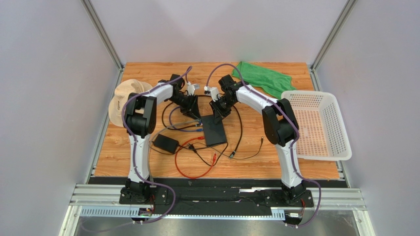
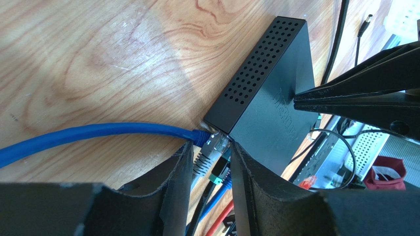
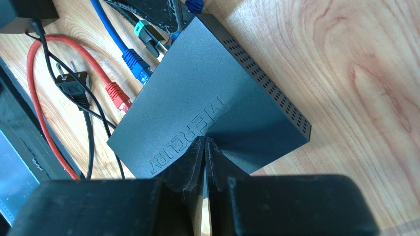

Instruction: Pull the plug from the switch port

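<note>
My left pincer (image 2: 211, 156) narrowly brackets the plug (image 2: 213, 146) seated in the switch port (image 2: 219, 132) just ahead, whether pinching I cannot tell, while my right pincer (image 3: 204, 143), closed on nothing, pins the switch (image 3: 197, 93) beneath it, probably to anchor it for the pull.

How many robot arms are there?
2. The left arm, on the left, has the left gripper partly open around a plug. The right arm, on the right, presses the shut right gripper onto the switch.
</note>
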`<state>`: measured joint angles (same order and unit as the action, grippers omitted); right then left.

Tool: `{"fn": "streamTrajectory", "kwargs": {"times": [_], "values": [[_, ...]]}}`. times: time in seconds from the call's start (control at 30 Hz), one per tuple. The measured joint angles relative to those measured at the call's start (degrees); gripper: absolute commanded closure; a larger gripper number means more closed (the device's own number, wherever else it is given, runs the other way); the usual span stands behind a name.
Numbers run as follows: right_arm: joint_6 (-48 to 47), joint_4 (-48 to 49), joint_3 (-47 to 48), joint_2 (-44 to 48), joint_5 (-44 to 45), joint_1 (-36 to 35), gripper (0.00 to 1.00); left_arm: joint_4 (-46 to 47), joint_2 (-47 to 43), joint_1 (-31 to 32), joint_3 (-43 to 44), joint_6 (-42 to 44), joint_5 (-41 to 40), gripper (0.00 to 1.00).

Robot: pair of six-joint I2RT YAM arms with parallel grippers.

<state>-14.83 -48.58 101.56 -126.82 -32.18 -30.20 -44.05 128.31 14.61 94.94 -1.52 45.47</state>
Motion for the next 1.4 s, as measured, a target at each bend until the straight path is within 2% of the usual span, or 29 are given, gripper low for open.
{"fn": "streamTrajectory", "kwargs": {"times": [0.53,0.73,0.87,1.0,1.17,1.3,1.4], "values": [[0.00,0.22,0.02,-0.11,-0.28,-0.17,0.90,0.07,0.83,0.04,0.07,0.52,0.74,0.66],[0.00,0.52,0.02,-0.13,-0.15,-0.57,0.90,0.07,0.94,0.04,0.17,0.57,0.76,0.73],[0.00,0.79,0.02,-0.11,0.17,-0.96,0.90,-0.17,0.94,0.09,0.28,0.85,0.87,0.81],[0.00,0.98,0.00,-0.13,0.26,-1.25,0.90,-0.35,0.94,0.33,0.46,0.92,0.70,0.84],[0.00,0.98,0.00,-0.11,0.57,-1.38,0.90,-0.85,1.14,0.87,0.85,0.98,0.55,0.83],[0.00,0.98,0.02,-0.11,0.63,-1.38,0.90,-1.22,1.27,0.96,1.16,1.01,0.46,0.73],[0.00,0.98,0.02,-0.11,0.66,-1.40,0.90,-1.57,1.44,1.05,1.49,1.01,0.15,0.68]]}}
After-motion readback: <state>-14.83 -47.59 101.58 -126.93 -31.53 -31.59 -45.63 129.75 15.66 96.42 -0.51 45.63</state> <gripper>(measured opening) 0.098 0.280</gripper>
